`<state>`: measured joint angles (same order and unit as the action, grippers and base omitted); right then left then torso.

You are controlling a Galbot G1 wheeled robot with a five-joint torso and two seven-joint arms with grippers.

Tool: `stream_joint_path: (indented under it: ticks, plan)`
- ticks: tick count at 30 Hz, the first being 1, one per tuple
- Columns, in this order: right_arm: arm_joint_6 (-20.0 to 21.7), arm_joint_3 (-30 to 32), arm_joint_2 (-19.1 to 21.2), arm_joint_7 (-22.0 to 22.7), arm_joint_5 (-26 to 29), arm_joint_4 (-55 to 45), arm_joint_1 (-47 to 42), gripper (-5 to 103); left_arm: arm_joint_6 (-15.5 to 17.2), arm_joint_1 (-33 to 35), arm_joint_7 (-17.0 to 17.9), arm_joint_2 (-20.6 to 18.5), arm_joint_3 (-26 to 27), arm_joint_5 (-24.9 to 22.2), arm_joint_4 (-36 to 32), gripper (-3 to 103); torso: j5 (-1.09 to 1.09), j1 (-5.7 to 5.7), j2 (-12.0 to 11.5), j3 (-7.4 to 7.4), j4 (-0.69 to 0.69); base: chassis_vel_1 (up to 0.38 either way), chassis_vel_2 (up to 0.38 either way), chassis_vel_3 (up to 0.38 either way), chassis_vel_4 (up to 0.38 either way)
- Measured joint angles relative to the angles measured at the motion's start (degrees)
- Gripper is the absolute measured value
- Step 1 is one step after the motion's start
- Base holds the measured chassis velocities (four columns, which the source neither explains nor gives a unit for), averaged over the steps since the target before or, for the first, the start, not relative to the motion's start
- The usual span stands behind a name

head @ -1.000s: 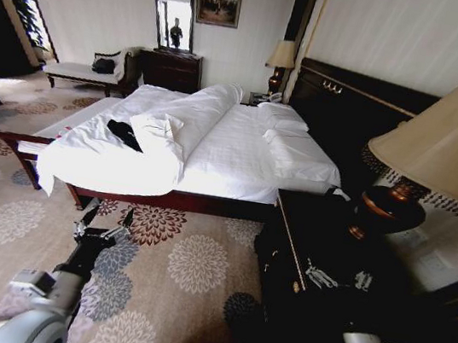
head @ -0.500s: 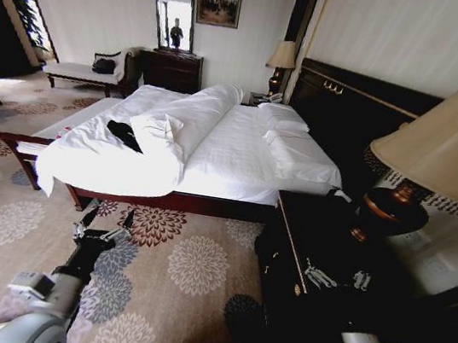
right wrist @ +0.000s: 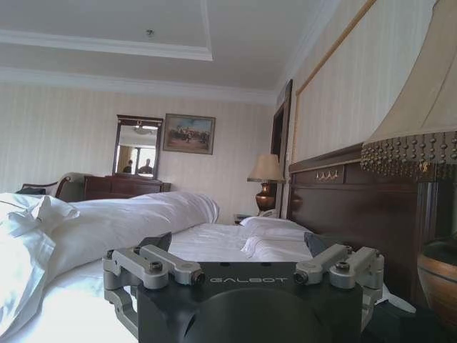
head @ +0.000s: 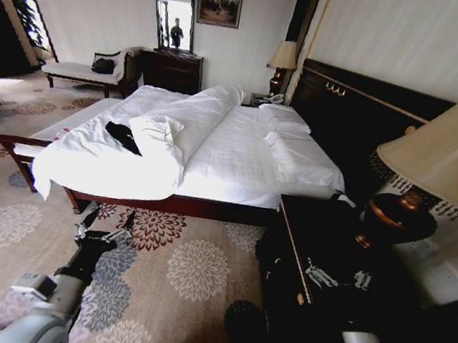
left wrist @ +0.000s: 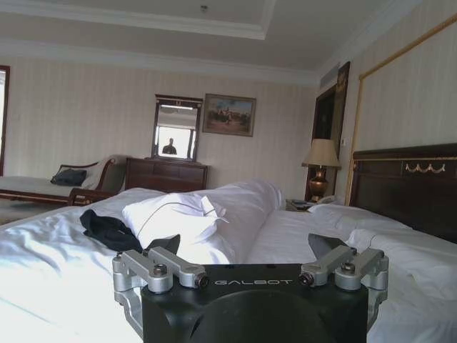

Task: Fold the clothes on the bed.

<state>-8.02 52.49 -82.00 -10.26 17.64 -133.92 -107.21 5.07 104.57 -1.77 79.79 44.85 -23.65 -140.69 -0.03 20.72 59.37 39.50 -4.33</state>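
The left gripper [head: 106, 220] hangs over the flowered carpet [head: 188, 269] short of the bed [head: 240, 152], fingers apart, probably ready to reach. The black T-shirt [head: 123, 136] lies crumpled on the duvet near the foot. The right gripper [head: 337, 278], fingers spread too, hovers above the dark nightstand [head: 297, 233] beside the lamp [head: 436, 168].

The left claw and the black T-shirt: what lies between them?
In the head view, patterned carpet and the white duvet draped over the bed's edge separate the open left claw from the black T-shirt.
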Motion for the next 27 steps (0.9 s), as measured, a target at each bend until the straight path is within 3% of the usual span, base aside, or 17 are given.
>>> stream_joint_path:
  ticks: [27]
  plan:
    - [0.1, 0.0, -0.7, 0.3, 0.4, -0.4, 0.0, 100, 0.0, 0.1, -0.3, 0.3, -0.1, 0.4, -0.2, 100, 0.0, 0.0, 0.0, 0.0, 0.0, -0.056, 0.055, 0.06, -0.054]
